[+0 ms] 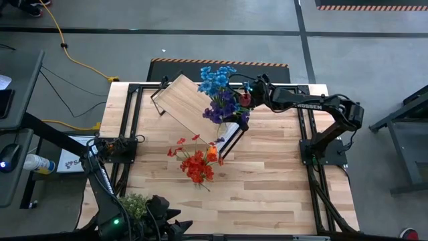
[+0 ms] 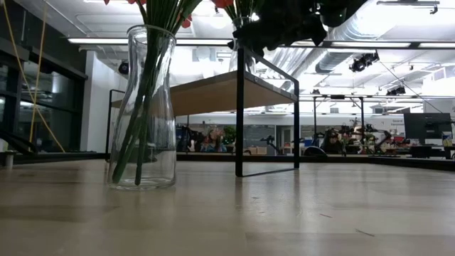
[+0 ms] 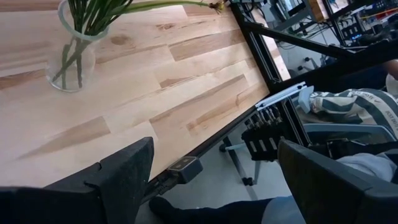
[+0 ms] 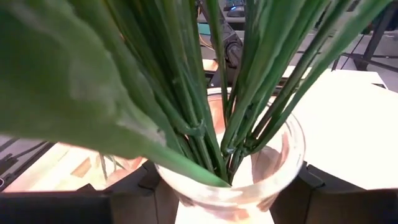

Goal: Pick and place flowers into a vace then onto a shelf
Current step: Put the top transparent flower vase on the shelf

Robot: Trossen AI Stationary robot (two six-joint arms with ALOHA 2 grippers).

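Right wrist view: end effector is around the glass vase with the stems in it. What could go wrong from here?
1. The right end effector grips the vase near its smooth glass rim, so it may slip or twist.
2. The blue and purple flowers make it top-heavy, and it seems close to the end of the shelf. It could tip off on release.

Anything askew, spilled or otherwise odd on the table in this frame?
Nothing is spilled or tipped. The glass vase of red and orange flowers stands upright on the table. The right gripper is at the blue and purple bunch by the shelf.
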